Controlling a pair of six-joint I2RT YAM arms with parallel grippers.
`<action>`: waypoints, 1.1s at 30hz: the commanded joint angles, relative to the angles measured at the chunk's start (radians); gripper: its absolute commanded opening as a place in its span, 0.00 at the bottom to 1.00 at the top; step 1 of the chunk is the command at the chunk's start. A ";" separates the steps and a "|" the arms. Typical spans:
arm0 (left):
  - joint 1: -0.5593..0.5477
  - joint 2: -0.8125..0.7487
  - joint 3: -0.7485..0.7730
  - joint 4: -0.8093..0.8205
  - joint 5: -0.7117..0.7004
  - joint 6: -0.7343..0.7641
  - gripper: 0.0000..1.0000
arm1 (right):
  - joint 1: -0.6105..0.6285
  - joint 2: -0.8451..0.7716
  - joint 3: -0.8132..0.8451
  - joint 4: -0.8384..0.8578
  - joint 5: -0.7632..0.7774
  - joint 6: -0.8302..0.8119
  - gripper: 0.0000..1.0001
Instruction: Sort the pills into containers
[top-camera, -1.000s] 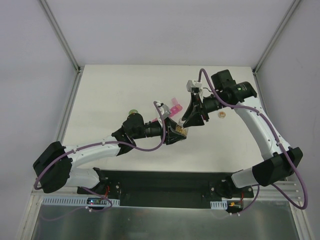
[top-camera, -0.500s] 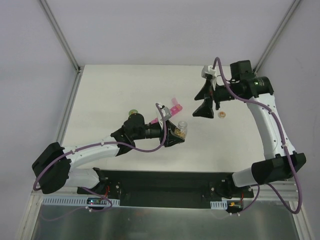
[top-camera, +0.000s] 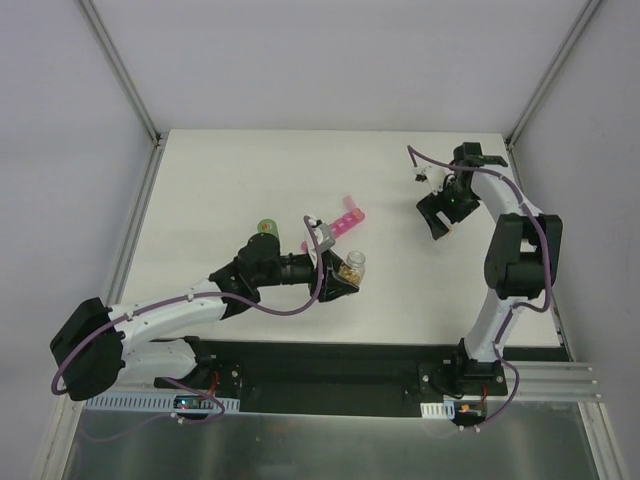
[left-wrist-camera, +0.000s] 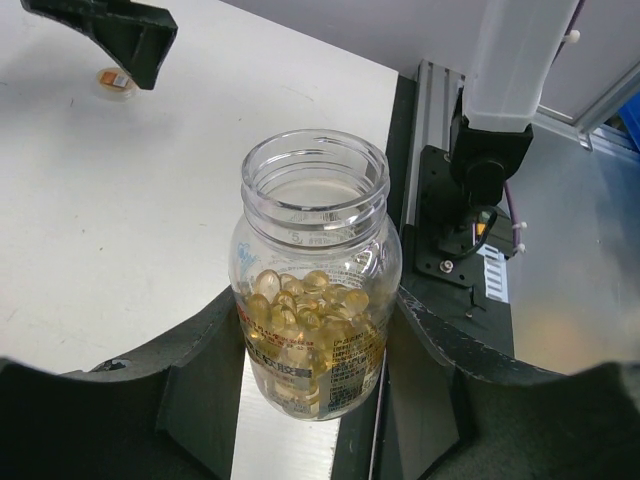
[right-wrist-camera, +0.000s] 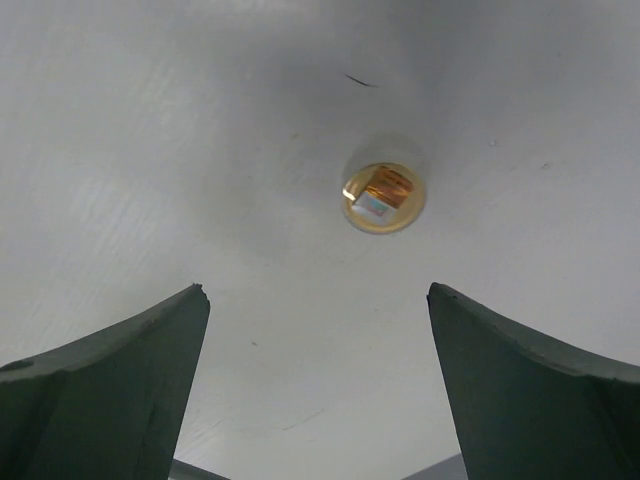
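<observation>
Nearest the arm bases, held upright in the left gripper (top-camera: 345, 272): a small clear bottle (left-wrist-camera: 315, 290), uncapped, jaws closed snugly on its sides, amber pills (left-wrist-camera: 308, 312) heaped in its lower half. Kept that same grip from a second before, but drew the bottle slightly back towards the bases. Just beyond it, lying on the white table (top-camera: 250, 170): the pink pill organizer (top-camera: 348, 218), lids too small to judge, and a green bottle (top-camera: 266, 228) beside the left wrist. Farther off to the right, hung the right gripper (right-wrist-camera: 318, 290), spread wide and holding nothing, above a small round disc (right-wrist-camera: 384, 197), likely the bottle's cap. Pulled away there within the last second from beside the clear bottle, opening on the way. Probably left the bottle wholly to the left arm, mouth clear for tipping pills into the organizer; apparently none sorted yet.
</observation>
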 joint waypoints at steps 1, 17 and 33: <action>0.010 -0.047 -0.013 0.013 0.004 0.034 0.11 | -0.012 0.050 0.043 0.034 0.199 -0.031 0.94; 0.010 -0.065 -0.025 0.008 0.003 0.029 0.11 | -0.015 0.257 0.204 -0.029 0.130 0.011 0.85; 0.010 -0.064 -0.016 0.008 0.009 0.025 0.12 | -0.016 0.266 0.146 -0.023 0.125 0.008 0.69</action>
